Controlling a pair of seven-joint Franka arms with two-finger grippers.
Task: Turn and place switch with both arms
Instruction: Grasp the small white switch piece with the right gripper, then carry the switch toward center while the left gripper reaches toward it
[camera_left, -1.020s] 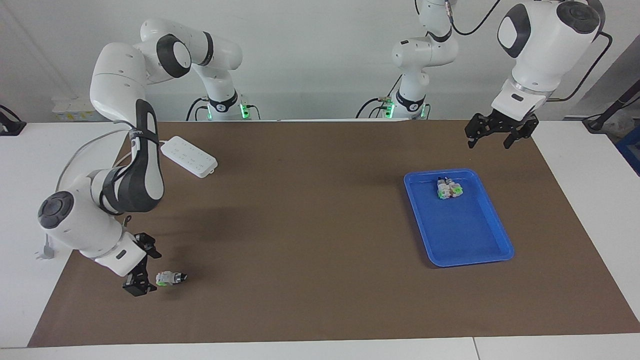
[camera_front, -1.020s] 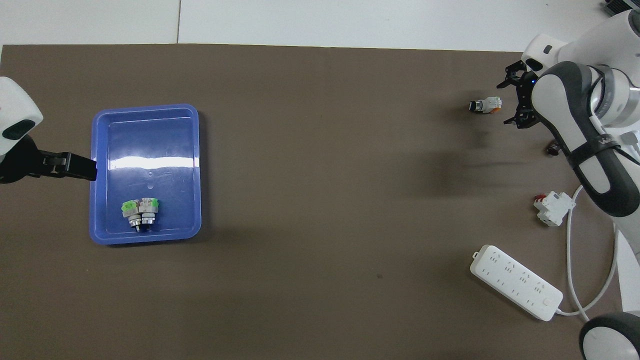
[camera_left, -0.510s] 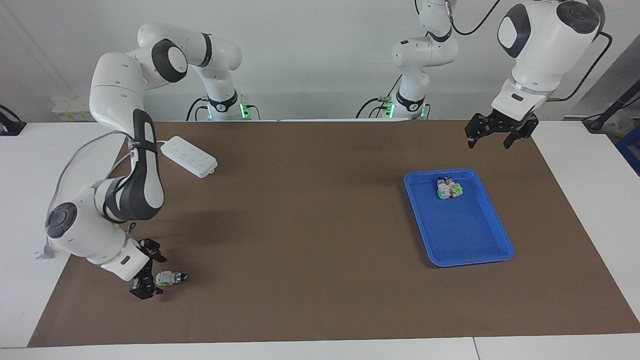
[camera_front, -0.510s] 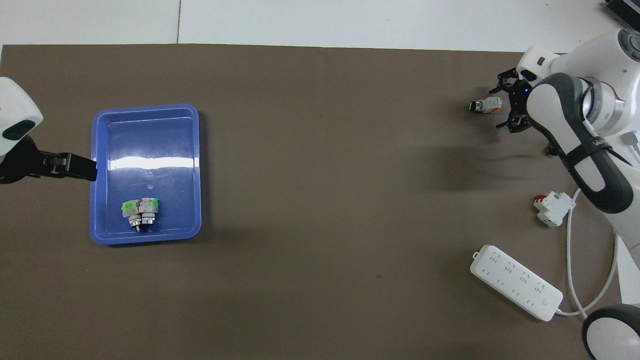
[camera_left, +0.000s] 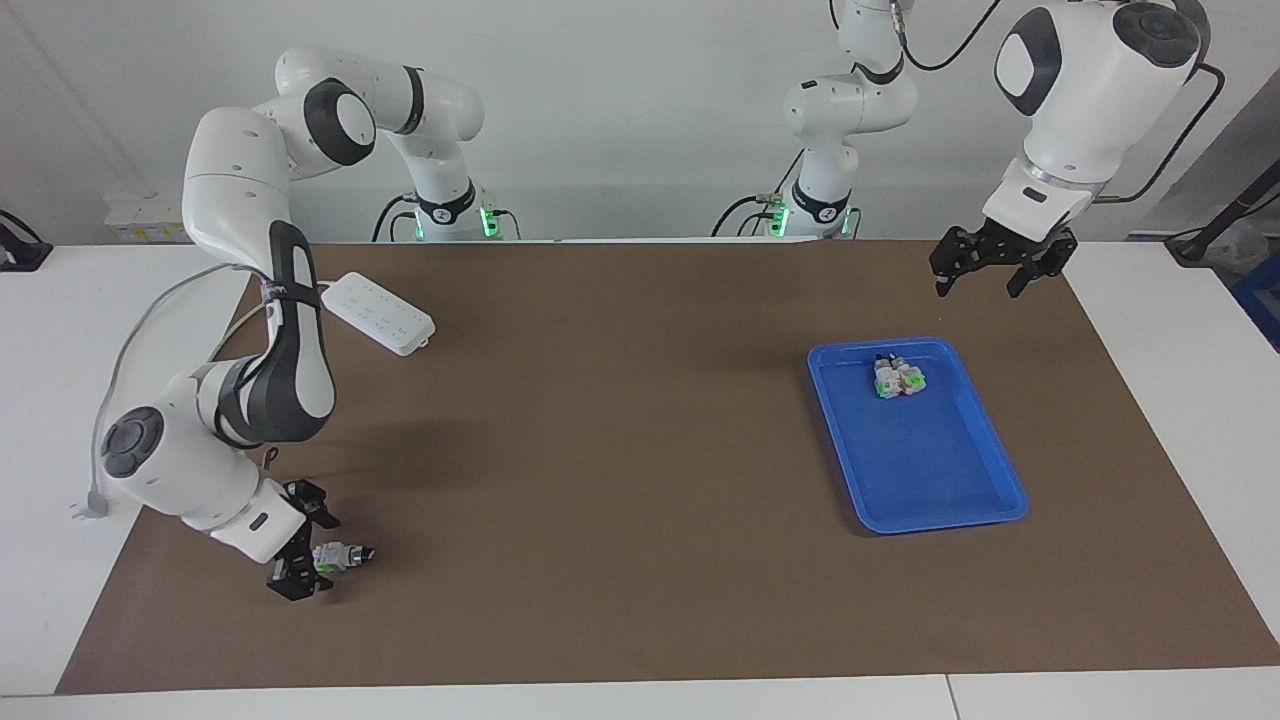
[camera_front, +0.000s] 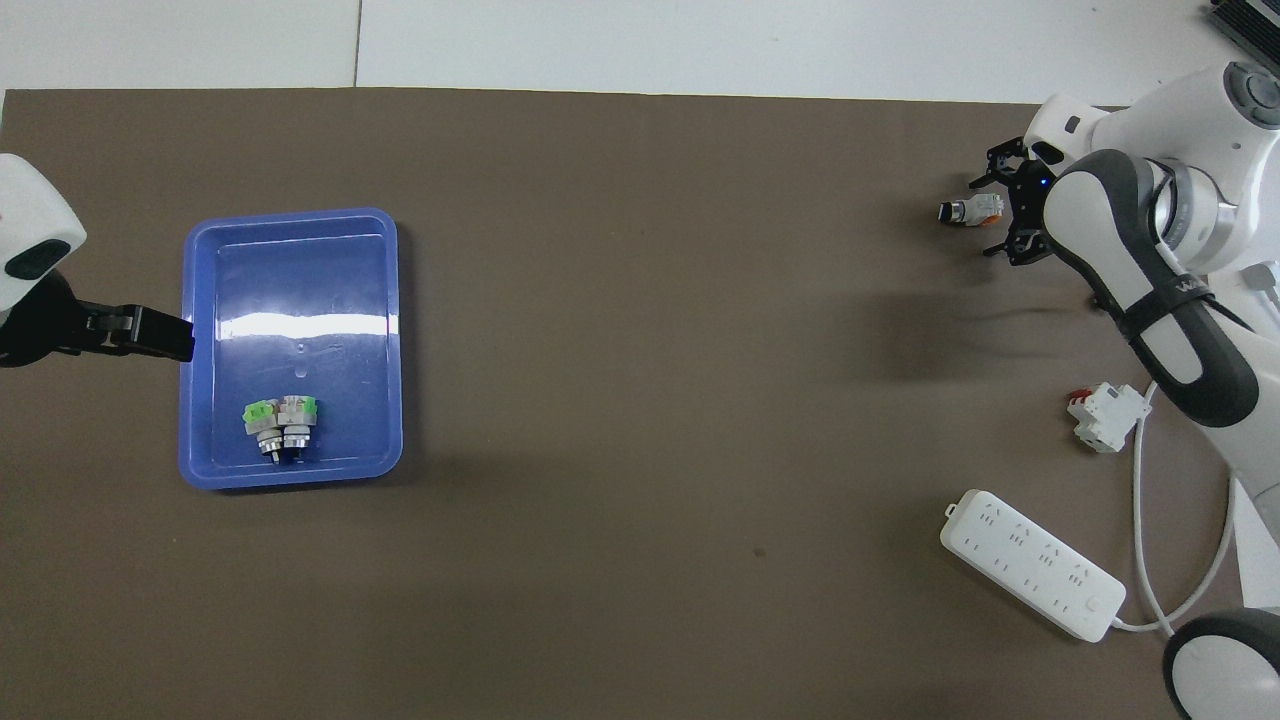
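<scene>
Overhead view puts the white power strip (camera_front: 1032, 564) nearest the robots, at the right arm's end of the brown mat (camera_front: 640, 330), its cable running off toward the right arm's base. A little farther out on that same end sits a small white block with red parts (camera_front: 1103, 415). At the left arm's end, the blue tray (camera_front: 196, 350) holds a tight cluster of white-green switches (camera_front: 281, 424) in the part of the tray nearest the robots. The left gripper (camera_left: 991, 262) hangs in the air over the mat's edge, beside the middle of the tray's side at the left arm's end, with its fingers spread and nothing between them; this arm waits. Farthest from the robots, at the right arm's end, the switch (camera_left: 338, 555) lies on its side on the mat, black knob tip pointing toward the middle of the table, green patch showing in the facing view and orange in the overhead view. The right gripper (camera_left: 305, 540) is down at mat level around the body end of the switch, one finger on each side of it, fingers spread. Whether they touch the switch cannot be told.
</scene>
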